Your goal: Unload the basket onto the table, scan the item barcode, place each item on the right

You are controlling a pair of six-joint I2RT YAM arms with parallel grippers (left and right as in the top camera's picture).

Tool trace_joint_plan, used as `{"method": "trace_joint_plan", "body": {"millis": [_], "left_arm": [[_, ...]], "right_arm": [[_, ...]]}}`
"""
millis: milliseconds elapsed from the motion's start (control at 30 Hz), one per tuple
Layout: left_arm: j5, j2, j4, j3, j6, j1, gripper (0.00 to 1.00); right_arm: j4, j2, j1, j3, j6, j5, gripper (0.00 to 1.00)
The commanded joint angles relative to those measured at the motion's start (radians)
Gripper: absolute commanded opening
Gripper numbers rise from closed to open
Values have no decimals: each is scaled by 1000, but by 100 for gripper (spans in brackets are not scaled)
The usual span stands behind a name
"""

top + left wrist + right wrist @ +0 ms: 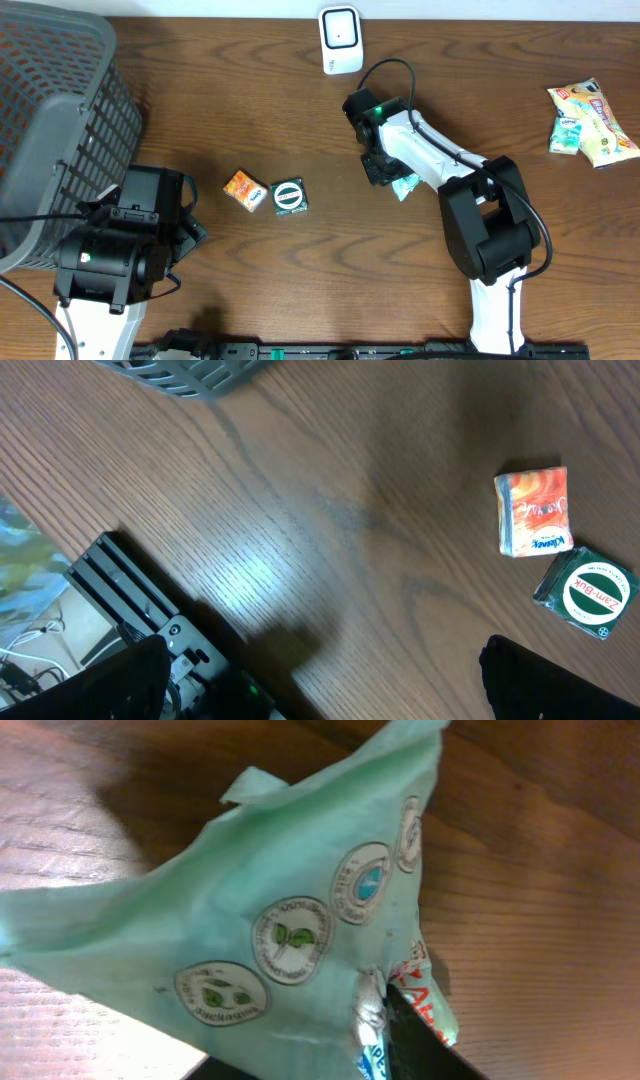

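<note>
Mint-green packet (250, 920) fills right wrist view, under right gripper (390, 176) mid-table, jaws mostly hidden, can't tell if clamped; left gripper (320, 690) jaws wide apart; grey basket (50, 120) far left, contents unclear

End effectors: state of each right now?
Left end effector: open, holding nothing.
Right end effector: closed on the green packet.
</note>
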Motion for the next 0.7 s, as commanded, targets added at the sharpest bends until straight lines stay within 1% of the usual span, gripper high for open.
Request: {"method": "trace_joint_plan", "body": {"millis": [0, 33, 100, 233, 400, 567, 600, 667], "left_arm": [[-16, -5, -3, 19, -10, 4, 98], [-16, -5, -3, 19, -10, 4, 98], [-16, -5, -3, 19, -10, 4, 98], [-16, -5, -3, 19, -9, 4, 98], [-16, -5, -3, 19, -10, 4, 98], [-16, -5, -3, 19, -10, 4, 97], [-16, -5, -3, 19, -10, 4, 98], [-16, -5, -3, 19, -10, 4, 97]], "right_arm": [[-18, 14, 0, 4, -12, -220, 5], [-38, 14, -6, 23, -35, -269, 1], [-72, 14, -21, 62, -80, -369, 1], [-148, 14, -63, 144, -212, -646, 1], [-192, 14, -125, 167, -420, -1027, 1], [-238, 15, -189, 143, -568, -1245, 2], [-242, 15, -201, 125, -602, -1276, 2], [-240, 15, -211, 95, -618, -1297, 3]]}}
